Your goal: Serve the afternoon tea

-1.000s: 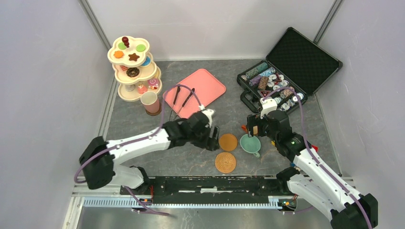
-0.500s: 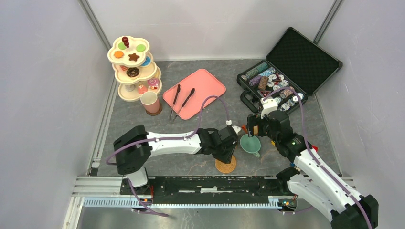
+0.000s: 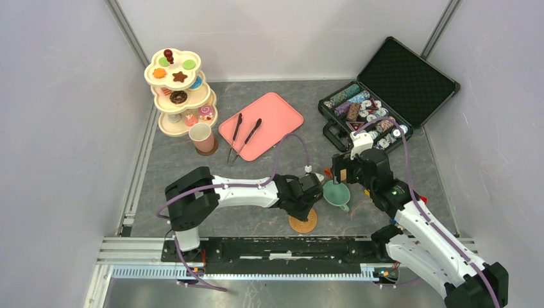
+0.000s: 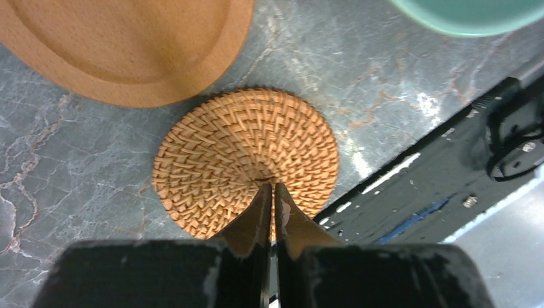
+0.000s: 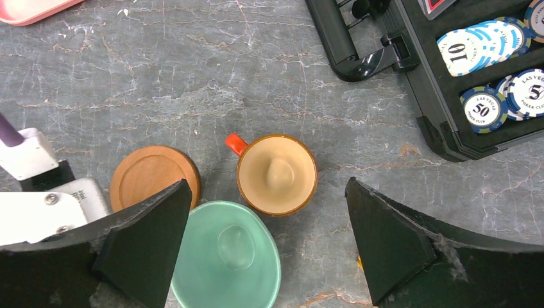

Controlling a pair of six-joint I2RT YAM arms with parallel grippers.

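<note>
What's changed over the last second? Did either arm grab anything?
The left pincer swung right and toward the near edge, from beside the smooth coaster to over the woven coaster, and closed. Its tips now meet at that coaster's middle, but I can't tell whether it has a real grip. Unchanged: the right pincer is open above the teal cup and brown cup. Neither the cups nor the coasters have moved.

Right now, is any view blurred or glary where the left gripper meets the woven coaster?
Left wrist: woven coaster sharp, weave clear; left gripper dark and slightly soft; glare on the frame rail. Top external: even light, but the left arm covers part of the coaster. Right wrist: sharp, poker chips legible.
</note>
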